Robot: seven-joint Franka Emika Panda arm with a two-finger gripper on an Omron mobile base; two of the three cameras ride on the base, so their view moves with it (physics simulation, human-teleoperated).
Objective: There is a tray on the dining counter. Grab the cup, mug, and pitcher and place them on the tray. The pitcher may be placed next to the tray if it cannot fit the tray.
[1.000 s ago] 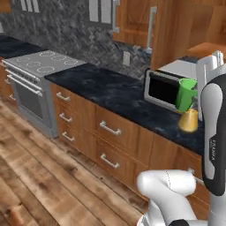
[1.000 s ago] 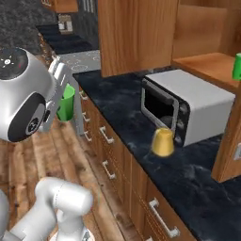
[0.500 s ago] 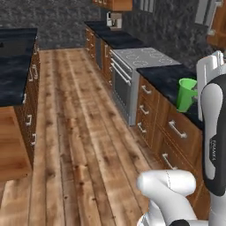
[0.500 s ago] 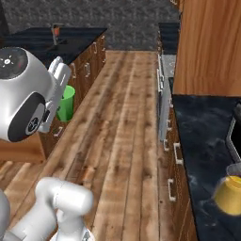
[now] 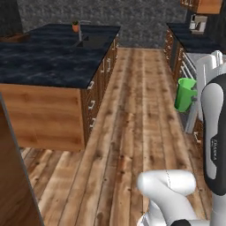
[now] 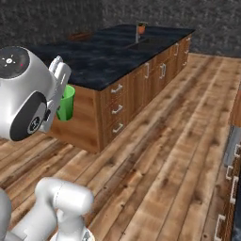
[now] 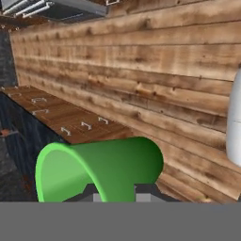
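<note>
Worktop (image 5: 53, 62) first, the broad black veined island that dominates the room, sink and faucet (image 6: 140, 32) far along it and wooden drawer fronts down its side; a dark brown shape at its far end in the left base view may be the tray, but it is too small to be sure. Wooden floor (image 5: 132, 128) stretches between that island and the robot, so whatever is being carried is well apart from where it has to land. Now the arm, raised, with the gripper (image 7: 115, 190) clamped on the cup (image 7: 101, 174), the bright green handleless tumbler, which hangs in the air beside the hand in both base views (image 5: 185, 94) (image 6: 66, 102). From the hand camera the cup lies along the fingers, open mouth toward the lower left, taper running away, and the jaws sit close together on its wall near the rim. My read: a light, rigid little thing, probably smooth and a bit slippery, and that taper means a squeeze low on the body could let it slide out, so a hold up near the wider rim, as here, looks the safer choice. Being empty and thin-walled, it should not need much force, though a hard set-down could tip it on its narrow base.
</note>
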